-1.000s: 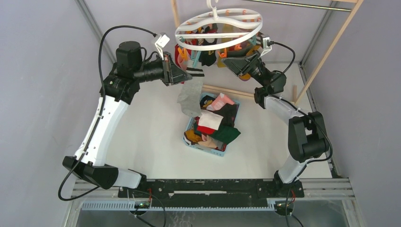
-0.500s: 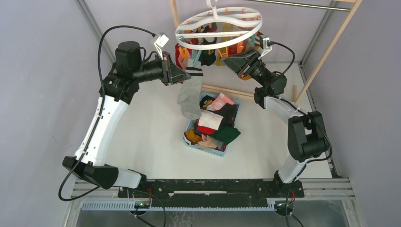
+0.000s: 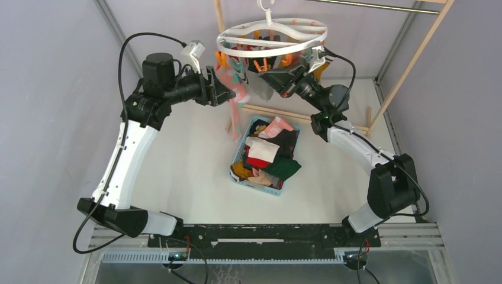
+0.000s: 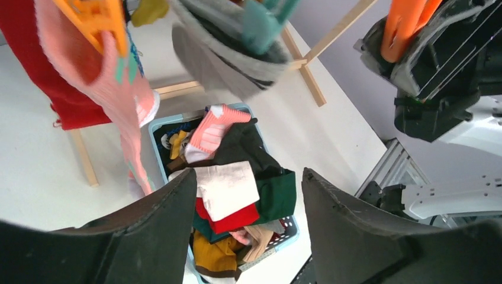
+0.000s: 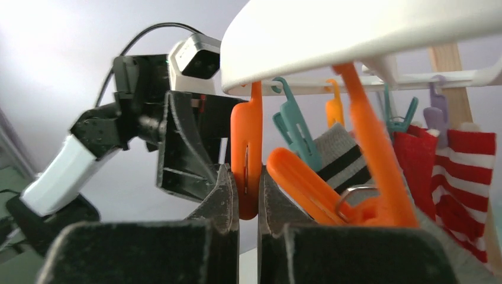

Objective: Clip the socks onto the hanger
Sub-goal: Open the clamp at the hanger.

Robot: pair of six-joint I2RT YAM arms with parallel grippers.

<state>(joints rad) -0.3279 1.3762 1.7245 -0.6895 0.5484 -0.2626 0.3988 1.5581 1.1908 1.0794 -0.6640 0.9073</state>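
The white ring hanger (image 3: pixel 272 36) hangs at the back, with socks clipped under it. A grey sock (image 4: pixel 228 56) with black stripes hangs from a teal clip (image 4: pixel 260 23); beside it a pink sock (image 4: pixel 121 94) hangs from an orange clip (image 4: pixel 97 18). My left gripper (image 3: pixel 228 93) stands open just left of them, nothing between its fingers (image 4: pixel 160 231). My right gripper (image 5: pixel 248 177) is shut on an orange clip (image 5: pixel 247 148) under the hanger's rim (image 5: pixel 367 29). More socks (image 3: pixel 269 155) fill the basket below.
The light-blue basket (image 3: pixel 235 173) sits mid-table under the hanger. A wooden frame (image 3: pixel 414 59) with a metal rod carries the hanger; its base bar (image 3: pixel 284 112) lies on the table behind the basket. Grey walls close in on both sides.
My left gripper opened and let go of the grey sock, which now hangs from the teal clip. My right gripper shut on an orange clip, and the hanger swung left.
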